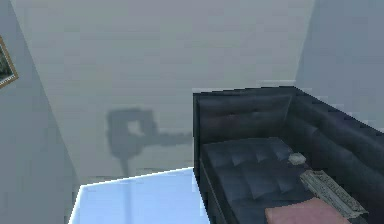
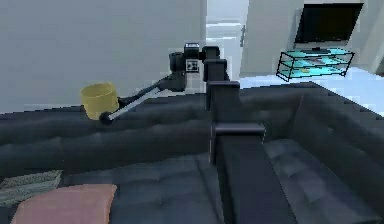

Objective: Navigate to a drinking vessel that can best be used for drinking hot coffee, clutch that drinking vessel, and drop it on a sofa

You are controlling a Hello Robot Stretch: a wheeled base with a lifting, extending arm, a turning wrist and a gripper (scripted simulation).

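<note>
arm (image 2: 236, 150) over sofa (image 2: 320, 120) — pincer (image 2: 108, 117) at yellow mug (image 2: 98, 98) | mug held | pink cushion (image 2: 60, 205) near

Readable text: none in either view.
On the white squares (image 2: 179, 63) of the arm (image 2: 226, 115): black marks, no letters to be made out.
On the paper (image 1: 330, 188) lying on the sofa (image 1: 240, 160): grey print, too small to read.

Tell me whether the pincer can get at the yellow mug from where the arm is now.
Yes. The arm reaches out over the dark sofa, and the pincer ends right at the yellow mug, with nothing between them. It holds the mug.
</note>
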